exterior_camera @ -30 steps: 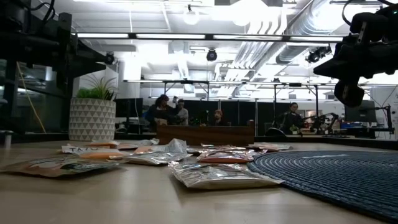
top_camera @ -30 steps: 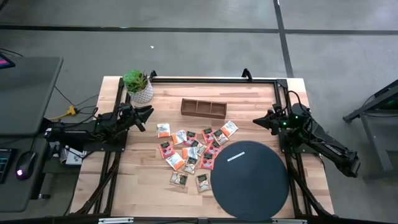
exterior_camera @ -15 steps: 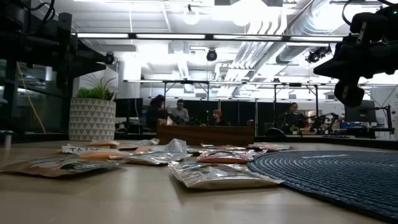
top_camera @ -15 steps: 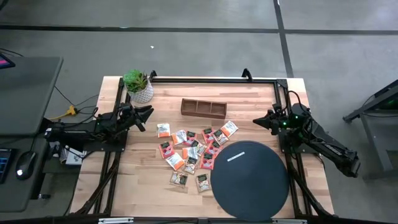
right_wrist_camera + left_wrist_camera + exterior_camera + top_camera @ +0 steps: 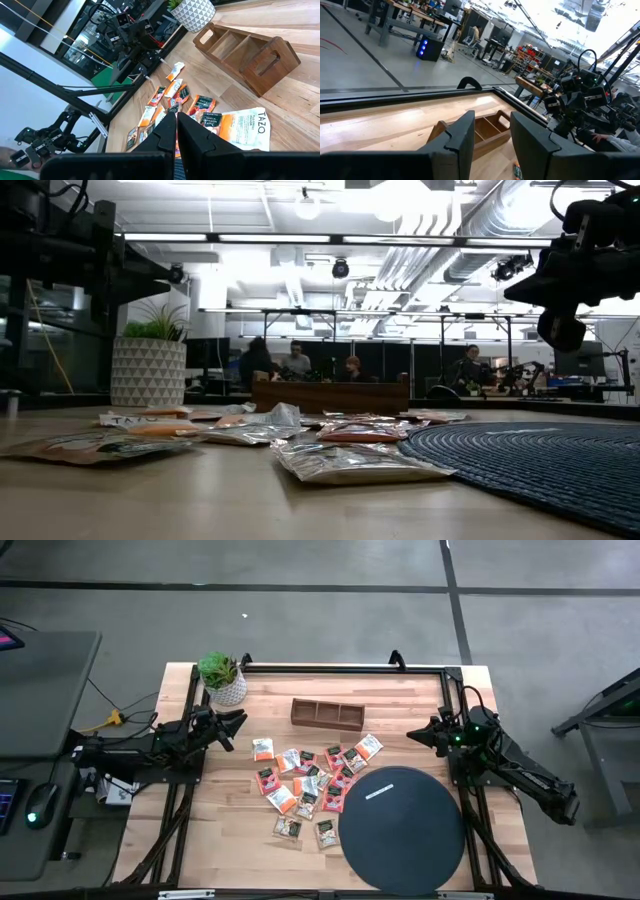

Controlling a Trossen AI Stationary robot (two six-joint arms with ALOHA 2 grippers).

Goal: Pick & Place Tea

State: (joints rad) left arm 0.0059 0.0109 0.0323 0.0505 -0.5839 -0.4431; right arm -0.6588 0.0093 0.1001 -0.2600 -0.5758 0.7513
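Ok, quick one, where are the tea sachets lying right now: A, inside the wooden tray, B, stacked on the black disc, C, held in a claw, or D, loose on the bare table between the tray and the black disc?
D: the high view shows the tea sachets scattered on the table, below the wooden tray and beside the black disc, with the tray's compartments empty in the right wrist view.

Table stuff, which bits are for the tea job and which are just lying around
For the job:
tea sachets, scattered mid-table
wooden tray, three compartments with nothing in them

Just lying about:
potted plant, far left corner
black disc, touching the sachets' right edge
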